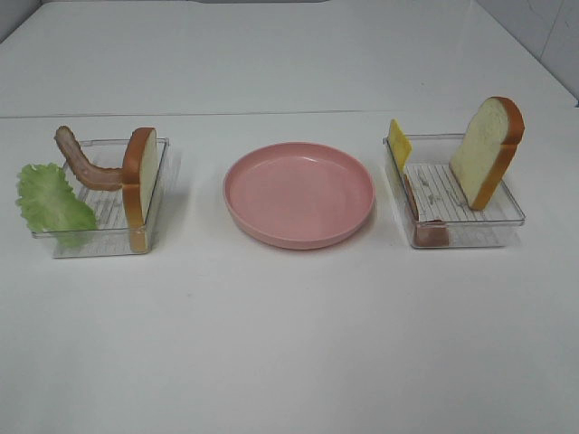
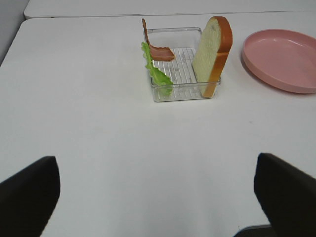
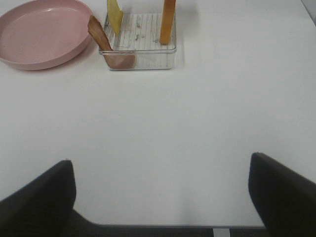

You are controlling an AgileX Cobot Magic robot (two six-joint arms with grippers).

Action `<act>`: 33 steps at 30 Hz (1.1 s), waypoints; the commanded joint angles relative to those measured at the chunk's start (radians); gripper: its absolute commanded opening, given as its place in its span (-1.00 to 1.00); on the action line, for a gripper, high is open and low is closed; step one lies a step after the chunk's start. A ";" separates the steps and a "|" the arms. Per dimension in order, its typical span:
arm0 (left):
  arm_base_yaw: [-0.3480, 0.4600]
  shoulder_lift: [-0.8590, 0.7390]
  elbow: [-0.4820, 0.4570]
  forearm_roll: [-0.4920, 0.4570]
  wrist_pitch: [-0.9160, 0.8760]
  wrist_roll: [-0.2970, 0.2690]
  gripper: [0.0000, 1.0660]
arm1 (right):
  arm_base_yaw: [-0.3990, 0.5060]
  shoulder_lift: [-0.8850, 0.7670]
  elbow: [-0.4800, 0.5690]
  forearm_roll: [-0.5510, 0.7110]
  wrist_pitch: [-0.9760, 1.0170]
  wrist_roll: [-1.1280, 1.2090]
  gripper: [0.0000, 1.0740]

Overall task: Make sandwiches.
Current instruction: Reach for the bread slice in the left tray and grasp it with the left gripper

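— How do the pincers stand?

— The left gripper [image 2: 155, 165] is spread wide, with nothing between its dark fingers [image 2: 29, 197], high over the white table [image 2: 98, 138]. The right gripper [image 3: 160, 165] is likewise released and holds nothing.

— And the sandwich parts?

— Not stacked. Ahead of the left gripper sits the left clear tray [image 2: 180, 93]. The lettuce leaf [image 2: 153, 74] leans over its wall away from the pink plate [image 2: 281, 64]. The bacon strip [image 2: 160, 52] curves up just beside the leaf. The left bread slice [image 2: 210, 49] stands on edge at the plate-side wall.

— The other side?

— The right clear tray [image 3: 148, 59] holds the yellow cheese slice [image 3: 114, 15] upright and the ham slice [image 3: 101, 37] leaning at the plate-side wall. The right bread slice [image 3: 168, 19] stands on edge at the side away from the plate. The plate lies between the two trays.
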 commanded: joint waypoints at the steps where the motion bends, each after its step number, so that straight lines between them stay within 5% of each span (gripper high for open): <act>1: -0.001 -0.016 -0.001 -0.006 -0.008 -0.004 0.92 | -0.004 -0.021 0.004 -0.006 -0.005 -0.002 0.71; 26: -0.001 0.006 -0.001 0.002 -0.009 -0.003 0.92 | -0.004 -0.021 0.004 -0.006 -0.005 -0.002 0.71; 33: -0.001 0.347 -0.136 0.019 0.020 -0.017 0.92 | -0.004 -0.021 0.004 -0.006 -0.005 -0.002 0.71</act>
